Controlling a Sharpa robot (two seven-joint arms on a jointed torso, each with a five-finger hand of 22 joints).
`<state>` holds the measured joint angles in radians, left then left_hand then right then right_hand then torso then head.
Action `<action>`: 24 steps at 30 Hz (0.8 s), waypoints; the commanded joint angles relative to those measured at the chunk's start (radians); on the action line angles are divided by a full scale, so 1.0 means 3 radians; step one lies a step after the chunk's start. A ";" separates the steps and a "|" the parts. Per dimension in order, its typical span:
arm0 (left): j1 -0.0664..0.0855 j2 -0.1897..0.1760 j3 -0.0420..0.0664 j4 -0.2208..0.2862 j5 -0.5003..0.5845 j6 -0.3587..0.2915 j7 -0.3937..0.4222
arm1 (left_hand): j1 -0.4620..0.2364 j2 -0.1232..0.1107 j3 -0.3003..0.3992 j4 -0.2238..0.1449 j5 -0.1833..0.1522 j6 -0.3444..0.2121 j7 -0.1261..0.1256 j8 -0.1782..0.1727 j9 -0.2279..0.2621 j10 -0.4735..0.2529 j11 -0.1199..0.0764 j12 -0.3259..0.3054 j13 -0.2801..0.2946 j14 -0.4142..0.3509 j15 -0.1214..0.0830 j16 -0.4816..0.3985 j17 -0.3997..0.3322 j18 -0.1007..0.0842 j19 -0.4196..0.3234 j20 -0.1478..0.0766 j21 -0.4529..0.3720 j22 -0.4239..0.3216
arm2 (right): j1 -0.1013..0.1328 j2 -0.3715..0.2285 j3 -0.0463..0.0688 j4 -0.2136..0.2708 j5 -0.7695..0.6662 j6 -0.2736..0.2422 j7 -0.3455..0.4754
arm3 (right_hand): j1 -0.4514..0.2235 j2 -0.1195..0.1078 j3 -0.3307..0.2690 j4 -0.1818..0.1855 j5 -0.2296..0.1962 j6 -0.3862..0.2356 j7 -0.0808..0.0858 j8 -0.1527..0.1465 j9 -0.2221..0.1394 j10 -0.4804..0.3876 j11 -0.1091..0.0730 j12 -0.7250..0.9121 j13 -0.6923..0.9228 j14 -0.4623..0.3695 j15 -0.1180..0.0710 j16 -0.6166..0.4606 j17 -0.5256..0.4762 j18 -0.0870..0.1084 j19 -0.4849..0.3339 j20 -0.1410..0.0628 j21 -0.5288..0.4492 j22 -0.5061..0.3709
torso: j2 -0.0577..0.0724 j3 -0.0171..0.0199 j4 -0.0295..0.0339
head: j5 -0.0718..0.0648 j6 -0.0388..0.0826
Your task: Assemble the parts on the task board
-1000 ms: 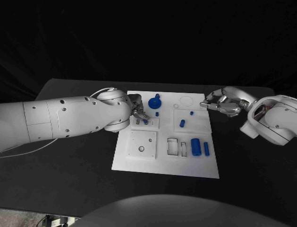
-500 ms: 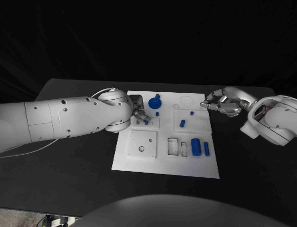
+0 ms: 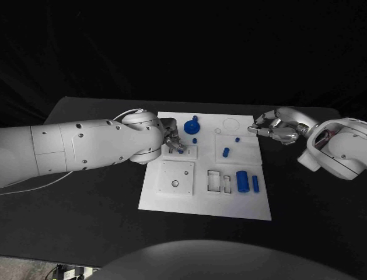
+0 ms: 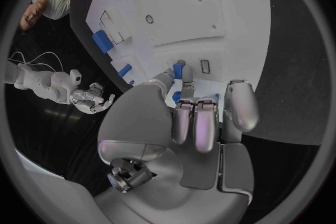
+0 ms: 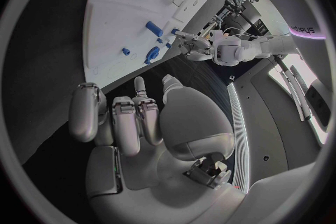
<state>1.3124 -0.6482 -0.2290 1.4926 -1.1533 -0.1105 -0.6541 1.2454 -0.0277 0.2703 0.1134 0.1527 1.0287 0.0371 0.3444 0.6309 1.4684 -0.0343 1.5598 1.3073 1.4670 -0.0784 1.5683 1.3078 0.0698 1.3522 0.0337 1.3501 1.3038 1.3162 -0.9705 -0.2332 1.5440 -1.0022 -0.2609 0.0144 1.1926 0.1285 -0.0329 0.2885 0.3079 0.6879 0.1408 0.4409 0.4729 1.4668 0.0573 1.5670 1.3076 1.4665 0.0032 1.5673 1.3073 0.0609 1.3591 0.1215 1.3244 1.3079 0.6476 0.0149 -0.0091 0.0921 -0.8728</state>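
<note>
Now the left hand (image 3: 171, 139) pinches a small blue peg (image 4: 178, 70) above the white task board (image 3: 205, 204), at its left plate. Beside the board's right edge, the right hand (image 3: 270, 129) hovers, fingers curled in on nothing.

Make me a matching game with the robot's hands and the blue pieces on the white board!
Things:
1. left hand
2. right hand
3. big blue cylinder
4. round blue knob

Places:
A. off the task board's right edge, over the black table
B. board's far part
C. over the board's left side, fingers at small blue parts
D. board's near right part

Pairs: 1-C, 2-A, 3-D, 4-B
</note>
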 commanded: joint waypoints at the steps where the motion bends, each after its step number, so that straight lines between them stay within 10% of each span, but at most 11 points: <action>1: -0.0009 -0.0006 -0.0005 0.0005 0.0005 0.0045 0.0003 | 0.0009 0.0011 0.0004 0.0006 0.0013 -0.0013 -0.0009 -0.0015 0.0002 0.0298 -0.0003 -0.0016 0.0814 0.0346 0.0000 0.0008 0.0877 0.0022 -0.0020 0.0005 -0.0021 -0.0005 | -0.0003 0.0002 0.0000 -0.0001 -0.0026 0.0048 -0.0007 | 0.0040 0.0000 -0.0007 -0.0005 -0.0002 -0.0020 -0.0007 -0.0012 -0.0003 0.0347 0.0015 0.0013 0.0877 0.0348 0.0025 0.0012 0.0878 0.0030 -0.0030 0.0003 -0.0023 0.0564 | 0.0001 -0.0001 0.0000 | 0.0003 0.0001; 10: -0.0012 -0.0019 -0.0004 0.0028 0.0060 -0.0089 0.0045 | 0.0153 0.0024 0.0051 -0.0047 0.0134 -0.0005 -0.0023 0.0003 0.0023 0.0299 -0.0016 -0.0017 0.0813 0.0346 -0.0011 0.0008 0.0877 0.0021 -0.0006 -0.0003 -0.0025 0.0013 | -0.0004 0.0006 0.0000 -0.0004 -0.0026 0.0052 -0.0018 | 0.0044 0.0002 -0.0005 -0.0005 -0.0001 -0.0021 -0.0007 -0.0013 -0.0004 0.0347 0.0016 0.0013 0.0877 0.0348 0.0026 0.0012 0.0878 0.0032 -0.0035 0.0003 -0.0029 0.0562 | 0.0002 0.0000 -0.0001 | 0.0009 0.0001; 15: -0.0012 -0.0040 -0.0004 0.0045 0.0083 -0.0193 0.0070 | 0.0232 -0.0028 0.0098 -0.0091 0.0466 -0.0009 -0.0023 0.0021 0.0046 0.0302 -0.0021 -0.0014 0.0817 0.0346 -0.0018 0.0008 0.0877 0.0017 0.0011 -0.0010 -0.0021 0.0035 | -0.0005 0.0009 0.0000 -0.0008 -0.0026 0.0054 -0.0021 | 0.0044 0.0002 -0.0005 -0.0005 -0.0001 -0.0021 -0.0007 -0.0013 -0.0004 0.0347 0.0016 0.0013 0.0877 0.0348 0.0026 0.0012 0.0878 0.0032 -0.0035 0.0003 -0.0029 0.0562 | 0.0002 -0.0002 0.0000 | 0.0002 0.0001; 24: -0.0012 -0.0071 -0.0001 0.0066 0.0097 -0.0325 0.0093 | 0.0275 -0.0086 0.0189 -0.0107 0.0744 0.0026 -0.0024 0.0094 0.0105 0.0306 -0.0026 -0.0010 0.0821 0.0346 -0.0024 0.0008 0.0877 0.0013 0.0035 -0.0017 -0.0015 0.0065 | -0.0006 0.0014 0.0000 -0.0016 -0.0025 0.0058 -0.0025 | 0.0047 0.0007 -0.0002 -0.0005 0.0000 -0.0020 -0.0007 -0.0014 -0.0005 0.0347 0.0017 0.0013 0.0877 0.0348 0.0027 0.0012 0.0878 0.0033 -0.0041 0.0004 -0.0036 0.0560 | 0.0000 -0.0001 0.0001 | 0.0004 0.0001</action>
<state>1.3092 -0.6687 -0.2298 1.5094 -1.1328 -0.1743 -0.6380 1.3185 -0.0553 0.2968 0.1090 0.3734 1.0276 0.0391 0.3695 0.6411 1.4665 -0.0323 1.5598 1.3079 1.4670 -0.0784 1.5683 1.3075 0.0697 1.3560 0.0300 1.3456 1.3080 1.3153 -0.9674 -0.2332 1.5396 -1.0022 -0.2580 0.0095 1.1967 0.1325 -0.0329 0.2885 0.3079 0.6879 0.1408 0.4409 0.4731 1.4668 0.0573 1.5670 1.3076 1.4665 0.0032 1.5673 1.3079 0.0609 1.3519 0.1214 1.3182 1.3076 0.6481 0.0143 -0.0091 0.0928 -0.8728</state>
